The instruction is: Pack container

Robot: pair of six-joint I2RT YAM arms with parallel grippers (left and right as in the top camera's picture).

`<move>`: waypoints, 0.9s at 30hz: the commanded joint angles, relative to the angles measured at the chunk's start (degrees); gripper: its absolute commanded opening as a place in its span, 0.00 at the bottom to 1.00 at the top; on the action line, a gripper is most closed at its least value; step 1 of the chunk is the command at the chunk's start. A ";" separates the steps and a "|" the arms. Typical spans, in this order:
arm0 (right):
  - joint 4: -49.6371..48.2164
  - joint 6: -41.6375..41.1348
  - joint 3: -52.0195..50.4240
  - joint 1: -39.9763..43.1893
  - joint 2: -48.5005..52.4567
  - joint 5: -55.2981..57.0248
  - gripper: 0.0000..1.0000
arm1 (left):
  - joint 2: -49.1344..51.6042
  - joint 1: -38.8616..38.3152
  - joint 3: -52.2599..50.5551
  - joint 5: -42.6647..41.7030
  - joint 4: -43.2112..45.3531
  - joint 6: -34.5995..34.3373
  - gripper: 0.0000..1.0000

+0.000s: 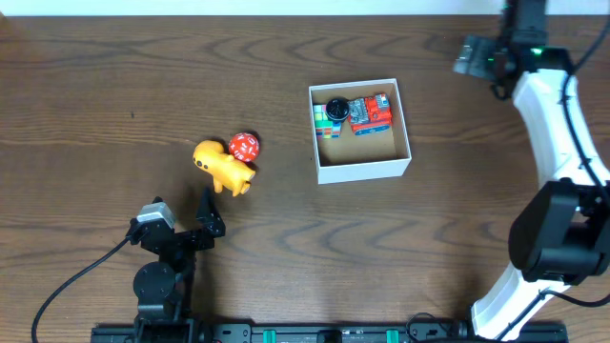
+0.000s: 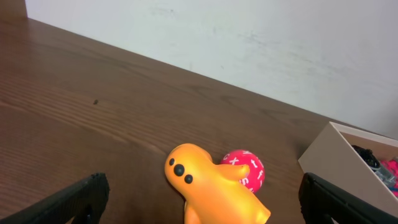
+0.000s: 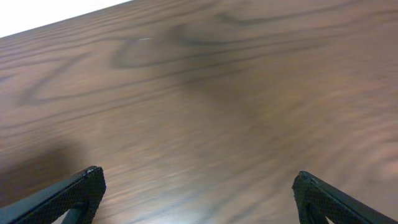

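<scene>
Left gripper (image 2: 200,210) spread wide and empty, close to the orange toy (image 2: 211,186), which touches a red ball (image 2: 247,169); right gripper (image 3: 198,191) likewise spread above bare tabletop (image 3: 205,93); the container (image 1: 366,170) sits mid-tabletop, holding small toys (image 1: 368,112)

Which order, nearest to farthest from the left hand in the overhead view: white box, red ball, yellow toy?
1. Yellow toy, just ahead of the open left hand.
2. Red ball, just beyond the toy, slightly to the right.
3. White box, farther off to the right, near mid-table.
</scene>
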State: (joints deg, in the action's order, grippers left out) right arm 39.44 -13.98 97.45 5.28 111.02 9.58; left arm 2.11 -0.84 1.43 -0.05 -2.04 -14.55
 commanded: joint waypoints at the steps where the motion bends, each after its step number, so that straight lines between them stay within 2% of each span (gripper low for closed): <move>1: 0.20 2.27 0.46 2.08 -0.85 1.79 0.99 | 0.00 0.28 -1.20 0.48 -2.05 0.94 0.98; 8: 0.22 2.27 0.46 4.52 -0.85 1.79 0.99 | 0.00 0.28 -1.20 0.46 -2.05 0.94 0.98; 27: 0.22 2.27 0.46 4.50 -0.85 1.79 0.99 | 0.00 0.28 -1.20 0.48 -2.05 0.94 0.98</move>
State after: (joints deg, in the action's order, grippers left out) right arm 39.59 -12.51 97.45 9.45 111.02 10.55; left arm 2.11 -0.84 1.43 -0.05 -2.04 -14.52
